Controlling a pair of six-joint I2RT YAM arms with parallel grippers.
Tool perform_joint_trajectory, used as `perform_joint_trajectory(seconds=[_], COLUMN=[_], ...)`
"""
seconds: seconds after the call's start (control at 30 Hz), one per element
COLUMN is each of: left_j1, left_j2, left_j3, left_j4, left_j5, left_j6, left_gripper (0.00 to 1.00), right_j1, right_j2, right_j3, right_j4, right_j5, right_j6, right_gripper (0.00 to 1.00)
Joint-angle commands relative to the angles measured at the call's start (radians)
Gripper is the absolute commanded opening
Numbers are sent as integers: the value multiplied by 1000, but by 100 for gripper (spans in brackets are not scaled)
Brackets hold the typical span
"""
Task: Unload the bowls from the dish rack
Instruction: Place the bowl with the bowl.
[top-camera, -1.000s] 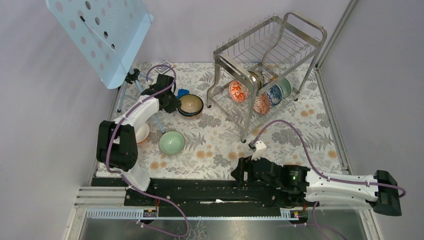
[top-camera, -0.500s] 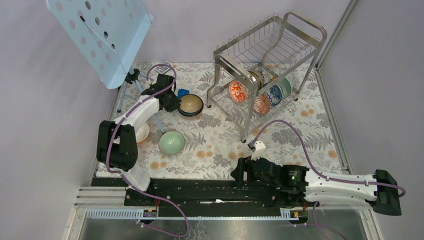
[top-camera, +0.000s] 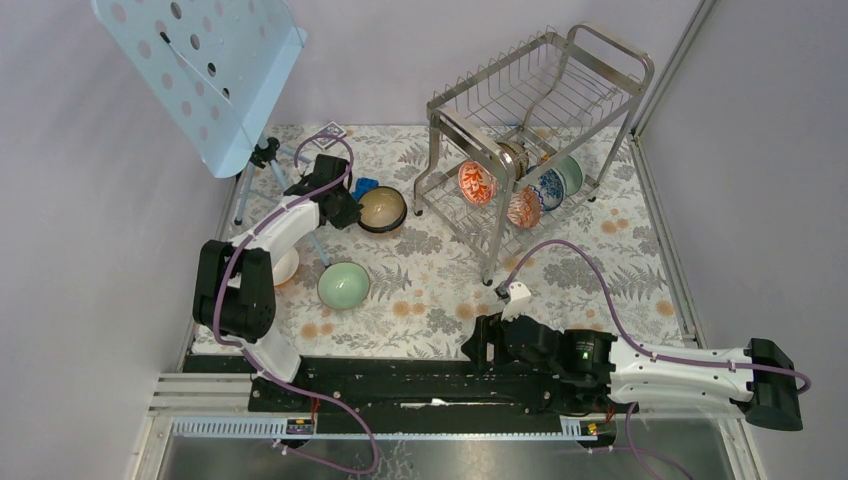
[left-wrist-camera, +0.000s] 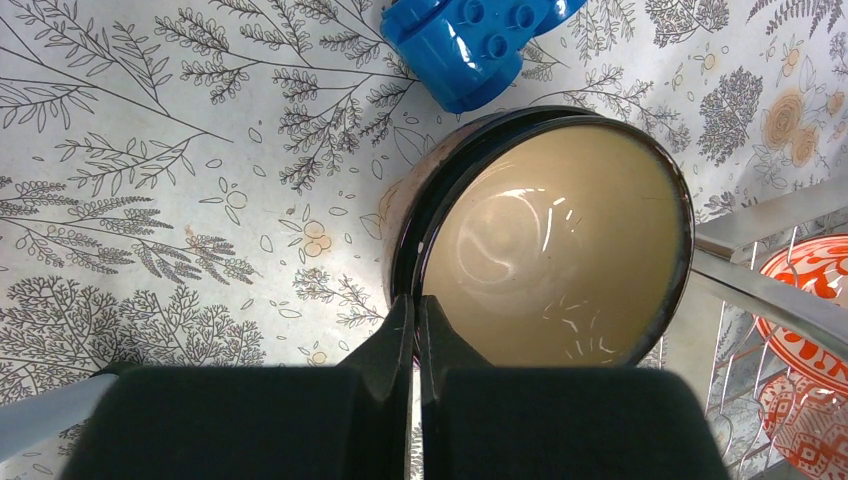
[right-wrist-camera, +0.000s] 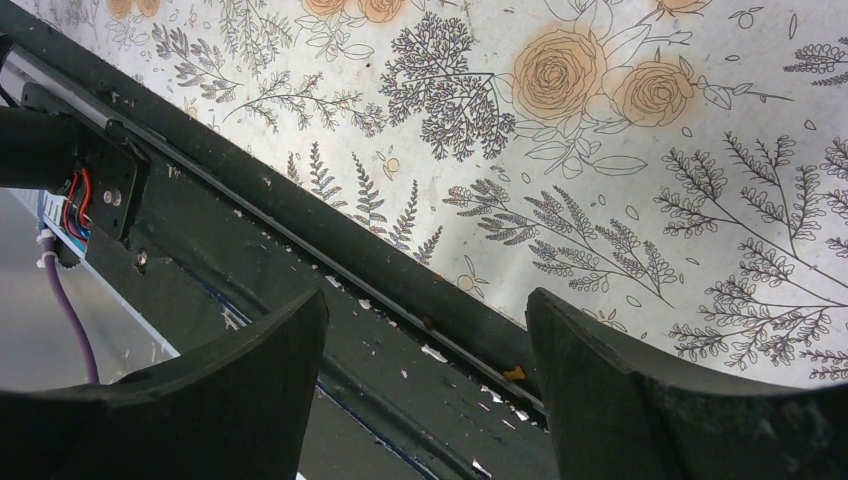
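Where light hits, the tan-lined bowl (left-wrist-camera: 555, 240) gleams.

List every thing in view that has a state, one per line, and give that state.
left gripper: shut, by the brown bowl's rim
right gripper: open, empty
brown bowl: upright on the table
green bowl: upright on the table
white bowl: on the table, partly hidden
racked bowls: on edge in the dish rack's lower tier
dish rack: standing upright

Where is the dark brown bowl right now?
In the overhead view, the dark brown bowl sits on the table, left of the dish rack and beside a blue block, with the left gripper shut at its rim.
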Motion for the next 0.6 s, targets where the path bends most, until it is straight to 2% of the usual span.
perform_joint_trajectory(seconds=[0.0,0.57], left_j1=[5,4], left_j2=[-26,-60], left_j3=[0,23], left_j4=[37,14], left_j5=[4,-29], left_j6=[1,16], left_gripper=[0,0], right_j1=[-2,-2], right_j2=[1,31], right_j3=[22,38], right_j4=[29,37], right_j5=[1,-3], right_j6=[2,-9], right_gripper=[79,80])
